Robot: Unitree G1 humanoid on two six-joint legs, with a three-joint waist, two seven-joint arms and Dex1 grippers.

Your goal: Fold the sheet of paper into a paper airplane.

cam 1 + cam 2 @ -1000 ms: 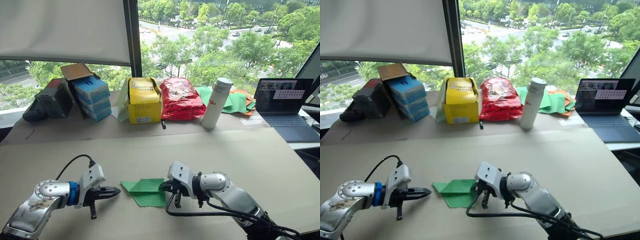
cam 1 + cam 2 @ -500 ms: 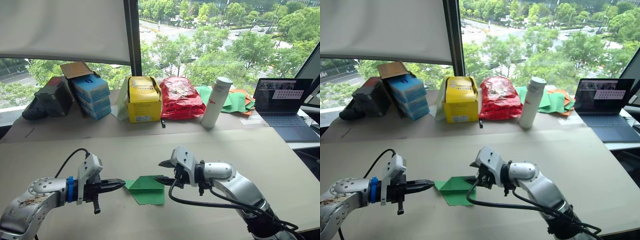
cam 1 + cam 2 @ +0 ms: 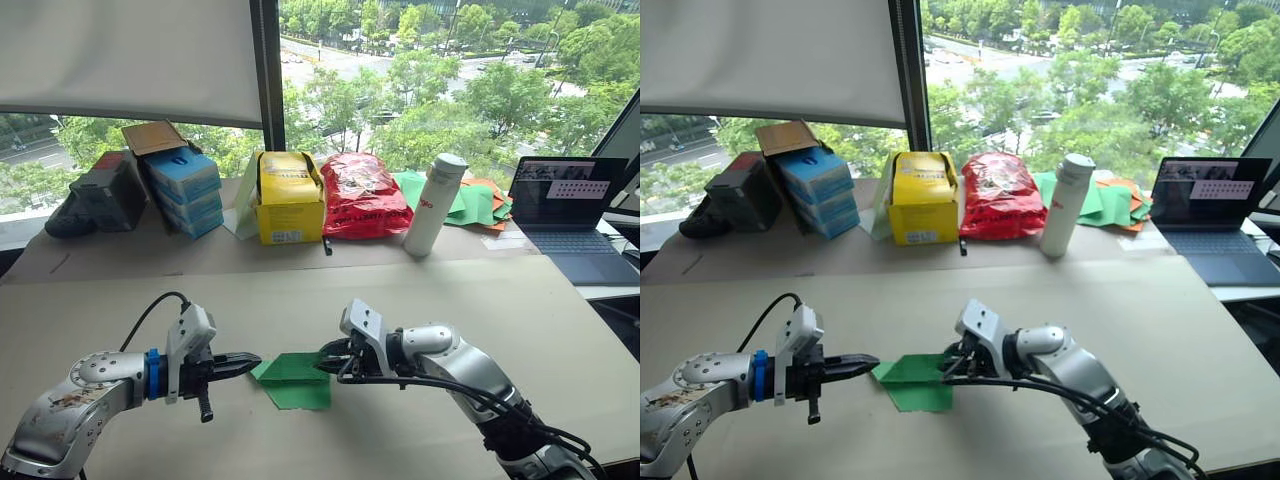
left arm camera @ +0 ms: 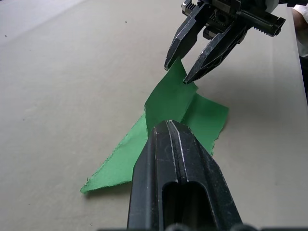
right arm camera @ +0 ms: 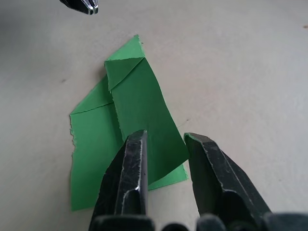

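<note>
The sheet of paper (image 3: 295, 385), bright green, lies on the beige table (image 3: 520, 320) between my two grippers. It is folded to a point at its left end, and one flap (image 5: 144, 106) stands up from the lower layer. My right gripper (image 3: 328, 362) is open at the paper's right side, its fingers (image 5: 130, 183) either side of the raised flap's edge. The left wrist view shows the same open right gripper (image 4: 177, 71) around the flap's corner. My left gripper (image 3: 252, 361) is shut and empty, its tip (image 5: 85, 5) just short of the paper's pointed end.
Along the table's back edge stand blue boxes (image 3: 182, 192), a yellow box (image 3: 288, 200), a red bag (image 3: 362, 197), a white bottle (image 3: 433, 205), a heap of green and orange sheets (image 3: 475, 205) and an open laptop (image 3: 570, 205).
My left gripper has moved right, up to the paper's pointed end. My right gripper lifted off the paper's right edge, opened, and now straddles the raised flap.
</note>
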